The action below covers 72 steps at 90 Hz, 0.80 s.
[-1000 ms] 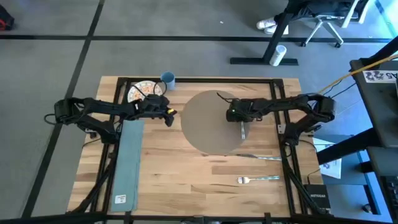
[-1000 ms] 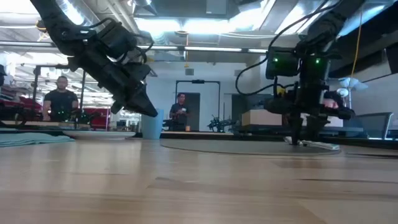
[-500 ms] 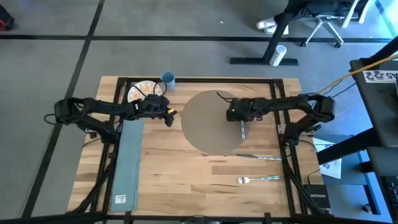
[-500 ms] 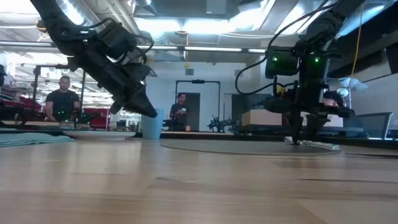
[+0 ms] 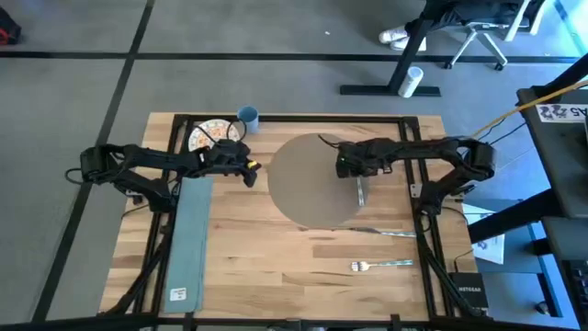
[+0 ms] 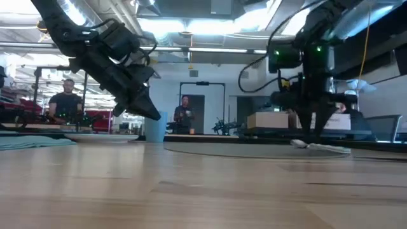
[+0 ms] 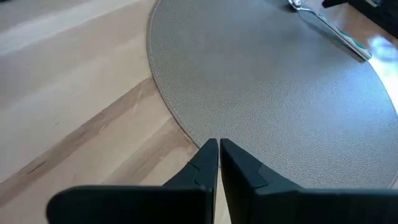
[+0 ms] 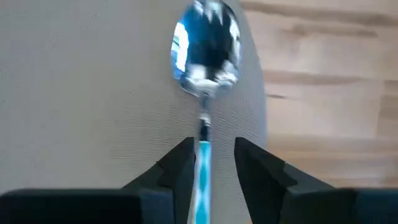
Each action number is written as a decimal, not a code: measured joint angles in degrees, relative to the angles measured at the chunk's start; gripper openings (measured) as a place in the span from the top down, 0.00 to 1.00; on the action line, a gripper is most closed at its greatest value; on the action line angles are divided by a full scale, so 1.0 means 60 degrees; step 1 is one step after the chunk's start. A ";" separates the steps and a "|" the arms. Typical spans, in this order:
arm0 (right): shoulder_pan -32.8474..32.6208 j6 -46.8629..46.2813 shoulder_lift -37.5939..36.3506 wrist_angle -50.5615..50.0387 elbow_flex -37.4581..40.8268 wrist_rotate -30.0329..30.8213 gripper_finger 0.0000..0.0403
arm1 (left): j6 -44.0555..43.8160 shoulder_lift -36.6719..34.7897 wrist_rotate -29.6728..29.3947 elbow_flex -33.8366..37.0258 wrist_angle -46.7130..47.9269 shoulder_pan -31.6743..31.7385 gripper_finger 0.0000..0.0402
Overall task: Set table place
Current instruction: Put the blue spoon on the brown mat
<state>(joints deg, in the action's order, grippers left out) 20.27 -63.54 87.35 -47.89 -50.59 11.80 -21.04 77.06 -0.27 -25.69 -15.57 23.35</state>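
Apparently the spoon [image 8: 205, 56] lay placed on the mat [image 5: 299, 184]; the right gripper [image 8: 208, 158] stood open above it. Next, probably the fork [image 5: 379, 266]; the left gripper [image 7: 218, 155], closed, waited beside the mat.

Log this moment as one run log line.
right tool: open, raised over spoon lying on placemat | left tool: shut, hovering at placemat's left edge | plate, cup, napkin: untouched

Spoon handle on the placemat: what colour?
Pale blue-teal handle on the spoon, with a shiny bowl; clearest in the right wrist view.
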 joint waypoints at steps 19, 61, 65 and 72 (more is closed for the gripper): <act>-0.0018 0.1418 -0.0004 -0.0407 -0.0740 -0.1222 0.74 | 0.0027 0.0000 0.0000 0.0000 0.0022 -0.0002 1.00; -0.2030 0.2378 -0.0011 -0.1885 -0.0912 -0.1244 0.74 | 0.0066 0.0004 -0.0003 0.0003 0.0066 0.0000 1.00; -0.2078 0.2183 -0.0011 -0.1786 -0.0815 -0.1056 0.75 | 0.0064 0.0004 0.0000 0.0001 0.0069 0.0000 1.00; -0.2073 0.2082 -0.0011 -0.1801 -0.0594 -0.0981 0.77 | 0.0055 0.0004 0.0000 0.0002 0.0071 0.0000 1.00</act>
<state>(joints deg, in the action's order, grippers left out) 7.84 -51.05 87.29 -58.70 -54.15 5.91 -20.71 77.08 -0.27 -25.68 -15.15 23.35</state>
